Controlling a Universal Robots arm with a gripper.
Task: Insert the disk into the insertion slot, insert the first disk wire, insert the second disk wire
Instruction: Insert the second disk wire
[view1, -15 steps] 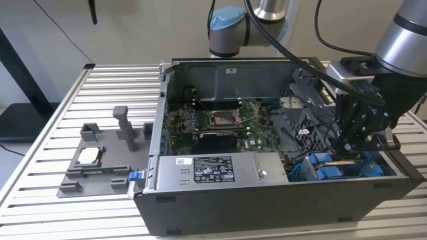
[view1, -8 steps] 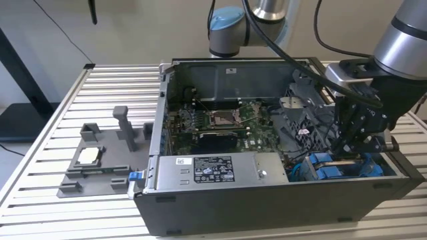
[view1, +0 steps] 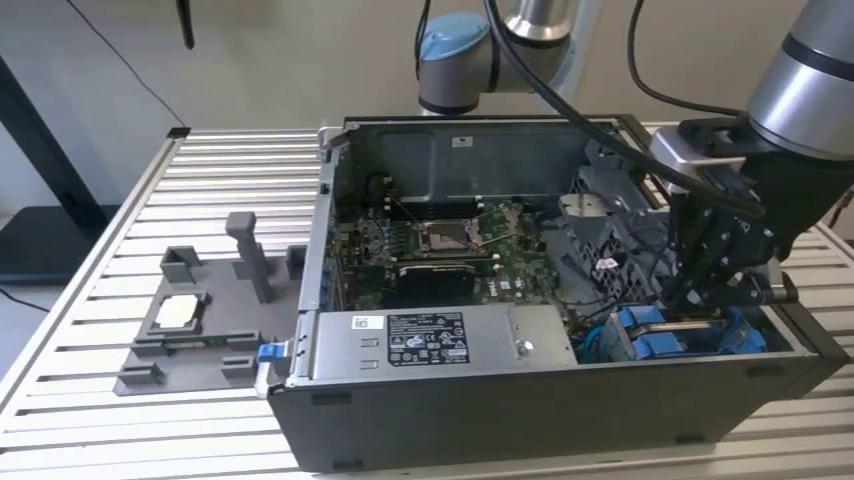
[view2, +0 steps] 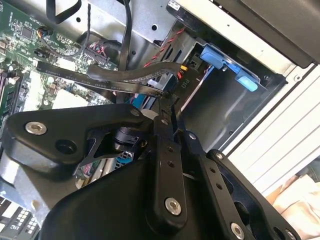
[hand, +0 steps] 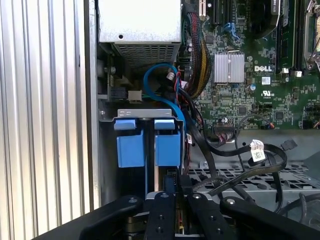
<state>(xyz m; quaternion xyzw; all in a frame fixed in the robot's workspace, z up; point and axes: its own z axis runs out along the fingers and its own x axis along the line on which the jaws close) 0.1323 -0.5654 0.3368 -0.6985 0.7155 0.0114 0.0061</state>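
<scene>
Disk looks already seated. Its blue carrier end sits in the insertion slot next to a second blue carrier, in the case corner on the exterior view's right. I can't see the drive's metal body, so I'm going by the carrier.

The gripper hangs straight over that bay, with the carrier just ahead of its tips and roughly in line with them. In the second wrist view the gripper has its fingers pinched together on what looks like the end of a flat black wire. That's my read, since the connector itself is hidden.

It's crowded in there. A blue cable loop and a bundle of black cables sit right beside the bay. The motherboard is beyond them.
</scene>
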